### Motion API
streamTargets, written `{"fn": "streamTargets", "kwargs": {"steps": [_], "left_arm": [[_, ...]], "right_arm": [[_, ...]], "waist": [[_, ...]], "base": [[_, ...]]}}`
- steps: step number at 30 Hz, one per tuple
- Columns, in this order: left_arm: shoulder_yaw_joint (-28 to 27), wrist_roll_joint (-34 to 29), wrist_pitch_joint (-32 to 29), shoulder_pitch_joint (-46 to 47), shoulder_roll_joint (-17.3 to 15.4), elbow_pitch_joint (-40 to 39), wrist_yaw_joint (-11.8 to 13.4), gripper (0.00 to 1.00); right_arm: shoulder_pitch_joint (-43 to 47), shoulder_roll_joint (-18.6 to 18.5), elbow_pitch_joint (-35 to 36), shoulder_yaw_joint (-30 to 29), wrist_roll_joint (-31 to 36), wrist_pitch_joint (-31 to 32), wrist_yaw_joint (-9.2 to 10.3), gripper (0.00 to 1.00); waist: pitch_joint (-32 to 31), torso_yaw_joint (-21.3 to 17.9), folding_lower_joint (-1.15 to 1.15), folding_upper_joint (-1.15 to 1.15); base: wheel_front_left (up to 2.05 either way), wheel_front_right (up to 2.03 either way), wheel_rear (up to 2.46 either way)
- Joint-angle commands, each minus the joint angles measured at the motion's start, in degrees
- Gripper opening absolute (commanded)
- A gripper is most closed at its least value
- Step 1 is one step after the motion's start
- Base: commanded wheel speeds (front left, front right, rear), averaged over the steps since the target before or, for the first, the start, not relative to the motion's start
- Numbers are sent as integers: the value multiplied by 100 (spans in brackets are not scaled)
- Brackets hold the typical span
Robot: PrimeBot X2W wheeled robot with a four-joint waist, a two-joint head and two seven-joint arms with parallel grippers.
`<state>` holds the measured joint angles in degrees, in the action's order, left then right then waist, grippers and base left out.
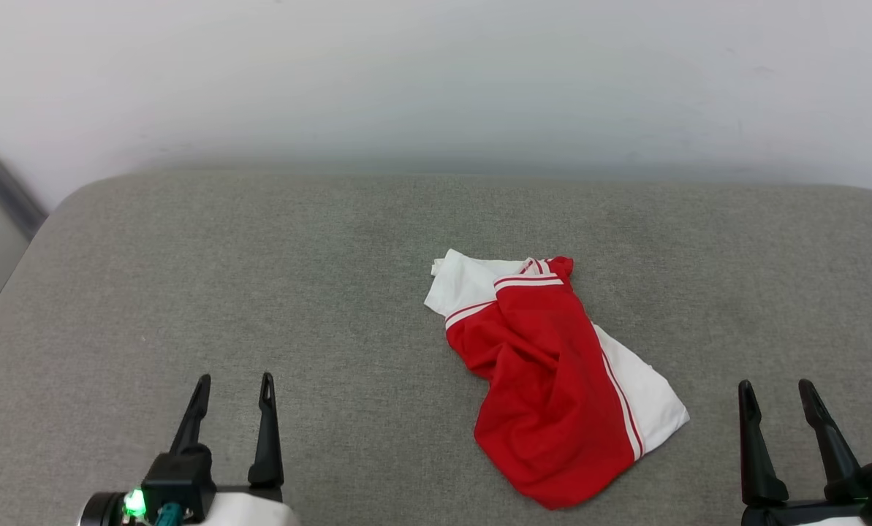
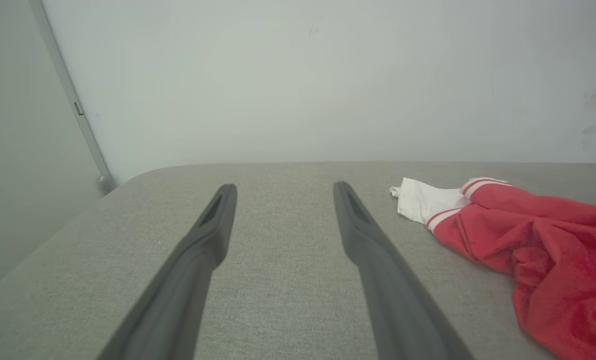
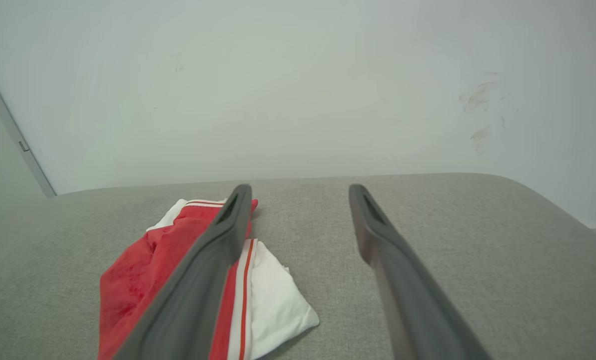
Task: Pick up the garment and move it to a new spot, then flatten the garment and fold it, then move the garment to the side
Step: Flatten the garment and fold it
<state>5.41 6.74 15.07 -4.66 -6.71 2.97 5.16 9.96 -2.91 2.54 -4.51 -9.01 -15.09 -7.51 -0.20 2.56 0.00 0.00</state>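
Note:
The red garment (image 1: 552, 372) lies crumpled on the grey padded surface, right of centre, its white sleeves and striped trim showing; no numerals show. The left wrist view has the garment (image 2: 537, 240) at the right, and the right wrist view has the garment (image 3: 143, 280) at the lower left, partly behind one finger. My left gripper (image 1: 234, 383) is open at the lower left, well left of the cloth, with nothing between its fingers (image 2: 218, 220). My right gripper (image 1: 774, 389) is open at the lower right, just right of the cloth, also holding nothing.
The grey fabric surface (image 1: 260, 292) has rounded far corners and ends at a pale wall (image 1: 436, 80). A grey vertical rail (image 2: 73, 100) runs along the wall beyond the left corner. Bare fabric lies on both sides of the shirt.

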Motion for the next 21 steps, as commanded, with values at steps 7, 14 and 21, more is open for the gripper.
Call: {"fn": "streamTargets", "kwargs": {"steps": [7, 14, 21], "left_arm": [[-84, -228, 15, 1068, -147, 373, -415, 100], [147, -470, 13, 2564, -476, 1106, -827, 100], [507, -494, -440, 4530, -701, 2039, -1152, 100]], "right_arm": [[-115, 5, 49, 17, 63, -12, 4, 100], [-345, 5, 147, 65, 113, -12, 4, 100], [-631, 5, 268, 92, 141, -12, 4, 100]], "waist": [[142, -49, 0, 0], [455, -162, 0, 0], [922, -362, 0, 0]], "base": [[0, 0, 0], [0, 0, 0], [0, 0, 0]]}}
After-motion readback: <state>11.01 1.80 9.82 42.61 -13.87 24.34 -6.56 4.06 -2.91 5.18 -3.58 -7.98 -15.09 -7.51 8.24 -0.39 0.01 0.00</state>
